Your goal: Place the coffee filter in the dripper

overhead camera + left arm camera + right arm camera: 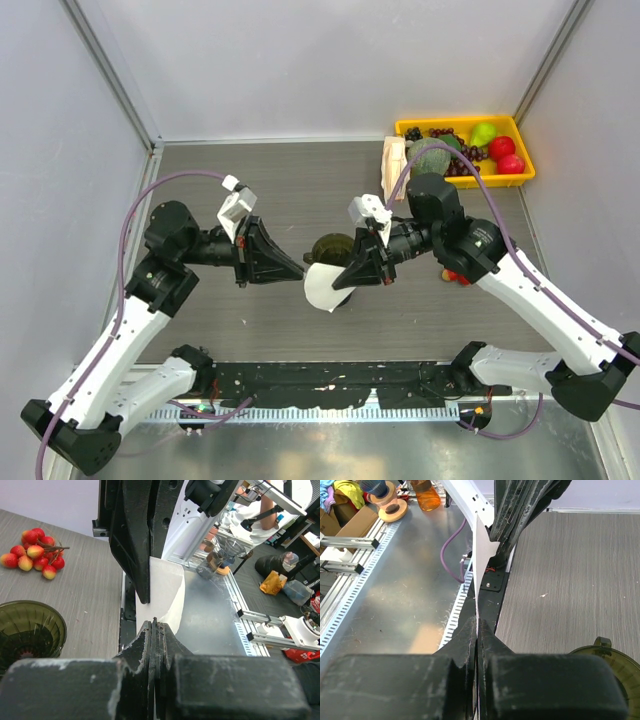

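the coffee filter [320,288] hangs in the air over the desk [300,190], a white paper fan stretched between the two arms, just on the near side of the dripper [331,245] and not inside it. from above, its far edge overlaps the dripper's near rim, though i can't tell whether the two touch. the left pincer [300,271] reaches in from the left with its jaws pressed together on one edge of the paper; its wrist view shows the sheet rising out of the closed tips and curling open a little. the right pincer [342,282] comes in from the other side, clamped on the opposite edge, and its own camera sees the filter edge-on as a thin white line running straight into the closed jaws. the dripper stands upright on the grey desk, mouth up, dark olive and see-through, with ribbed walls inside. a bunch of small red and yellow fruits [32,555] lies on the desk to the right of it, near the right arm. further back, at the far right corner, sits a yellow tray [505,182] of mixed fruit, with an upright pack of white papers [394,165] beside its left end.
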Motion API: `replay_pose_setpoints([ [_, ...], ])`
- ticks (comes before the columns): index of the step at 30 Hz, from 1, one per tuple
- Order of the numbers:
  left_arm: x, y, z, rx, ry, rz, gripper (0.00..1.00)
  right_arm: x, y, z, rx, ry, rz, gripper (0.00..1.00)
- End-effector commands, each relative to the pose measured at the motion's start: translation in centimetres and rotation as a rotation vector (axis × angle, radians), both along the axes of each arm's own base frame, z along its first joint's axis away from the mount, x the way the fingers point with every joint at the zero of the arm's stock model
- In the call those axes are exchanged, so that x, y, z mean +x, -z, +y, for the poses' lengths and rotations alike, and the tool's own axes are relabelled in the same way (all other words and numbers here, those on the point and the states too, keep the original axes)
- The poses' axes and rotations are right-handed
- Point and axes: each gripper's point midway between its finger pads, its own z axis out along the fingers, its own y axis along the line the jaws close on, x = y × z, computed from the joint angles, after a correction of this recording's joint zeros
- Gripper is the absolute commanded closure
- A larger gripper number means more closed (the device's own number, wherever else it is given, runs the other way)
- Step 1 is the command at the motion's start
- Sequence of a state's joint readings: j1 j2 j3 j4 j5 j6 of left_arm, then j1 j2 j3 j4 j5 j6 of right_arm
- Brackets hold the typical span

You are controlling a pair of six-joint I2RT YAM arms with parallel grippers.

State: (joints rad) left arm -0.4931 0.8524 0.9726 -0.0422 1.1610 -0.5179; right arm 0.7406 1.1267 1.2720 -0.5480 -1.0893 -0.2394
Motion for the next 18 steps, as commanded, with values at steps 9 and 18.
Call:
replay_pose_setpoints([
  [9,0.4,-0.2,-1.3,-0.01,0.02,0.023,1.0,0.3,-1.6,1.1,0.031,-0.013,-0.05,0.95],
  [18,0.5,0.3,-1.9,-0.001,0.031,0.052,1.0,0.9,-1.7,1.7,0.028,0.003,-0.047,0.95],
])
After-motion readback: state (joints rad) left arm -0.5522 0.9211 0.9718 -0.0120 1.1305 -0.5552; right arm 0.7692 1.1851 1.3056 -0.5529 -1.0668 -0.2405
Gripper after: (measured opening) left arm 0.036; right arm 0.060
